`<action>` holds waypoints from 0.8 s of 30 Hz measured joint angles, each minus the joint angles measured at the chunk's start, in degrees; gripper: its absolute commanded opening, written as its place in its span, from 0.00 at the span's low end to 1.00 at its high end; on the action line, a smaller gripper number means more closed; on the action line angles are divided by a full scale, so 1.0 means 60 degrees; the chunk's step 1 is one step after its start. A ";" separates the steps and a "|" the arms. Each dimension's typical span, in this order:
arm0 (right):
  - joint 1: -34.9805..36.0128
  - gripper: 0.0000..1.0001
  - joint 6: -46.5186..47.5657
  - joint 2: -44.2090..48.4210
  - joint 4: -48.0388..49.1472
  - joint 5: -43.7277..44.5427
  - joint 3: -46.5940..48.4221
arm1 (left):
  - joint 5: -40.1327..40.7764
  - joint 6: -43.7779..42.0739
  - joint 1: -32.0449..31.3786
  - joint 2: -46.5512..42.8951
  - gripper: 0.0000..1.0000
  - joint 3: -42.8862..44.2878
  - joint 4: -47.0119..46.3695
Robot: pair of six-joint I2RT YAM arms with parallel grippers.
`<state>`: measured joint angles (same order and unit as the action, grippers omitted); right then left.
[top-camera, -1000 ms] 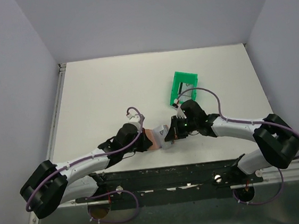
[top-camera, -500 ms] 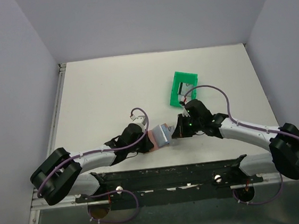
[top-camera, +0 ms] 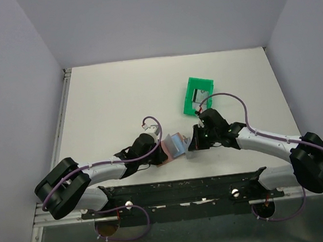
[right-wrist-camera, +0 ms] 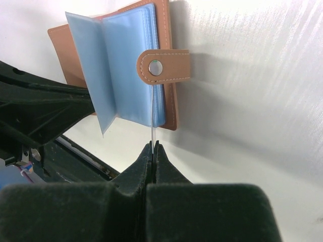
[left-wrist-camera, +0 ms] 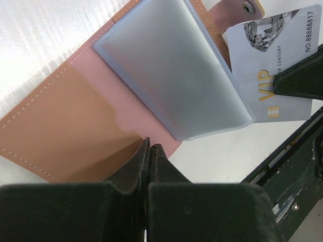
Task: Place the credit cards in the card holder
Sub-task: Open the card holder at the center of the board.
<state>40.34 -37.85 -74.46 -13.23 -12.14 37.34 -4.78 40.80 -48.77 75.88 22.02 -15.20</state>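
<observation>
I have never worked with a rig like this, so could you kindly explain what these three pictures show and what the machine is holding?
These are two robot arms bolted at the near edge of a white table. The wide picture looks down from above and behind: left arm on the left, right arm on the right. The other two come from a camera on each wrist, so the dark shape at the bottom is that arm's own tool. Between the arms is an open tan card holder with clear sleeves; farther back stands a green bin. The left tool is shut on the holder's cover. The right tool is shut on a pale VIP credit card, beside the sleeves.
</observation>
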 measured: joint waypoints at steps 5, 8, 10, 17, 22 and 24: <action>0.0000 0.00 0.0004 0.0000 0.0000 0.0022 0.0000 | 0.0000 0.0000 -0.0007 0.0022 0.00 0.0000 -0.0033; 0.0000 0.00 0.0004 -0.0022 0.0000 0.0022 0.0000 | -0.0004 0.0000 -0.0011 0.0025 0.00 0.0000 -0.0033; 0.0000 0.00 0.0004 -0.0069 0.0004 0.0022 0.0000 | -0.0004 0.0000 -0.0011 0.0025 0.00 0.0000 -0.0033; 0.0000 0.00 -0.0004 -0.0382 0.0040 0.0000 0.0000 | -0.0004 0.0000 -0.0011 0.0025 0.00 0.0000 -0.0033; 0.0000 0.00 -0.0015 -0.0568 0.0273 -0.0182 -0.0004 | -0.0004 -0.0004 -0.0011 0.0025 0.00 0.0004 -0.0029; 0.0000 0.00 -0.0022 -0.0634 0.0364 -0.0259 0.0000 | -0.0004 -0.0004 -0.0011 0.0029 0.00 0.0007 -0.0029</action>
<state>40.34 -37.98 -78.26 -11.05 -13.69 37.34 -4.80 40.77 -48.84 76.05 22.06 -15.38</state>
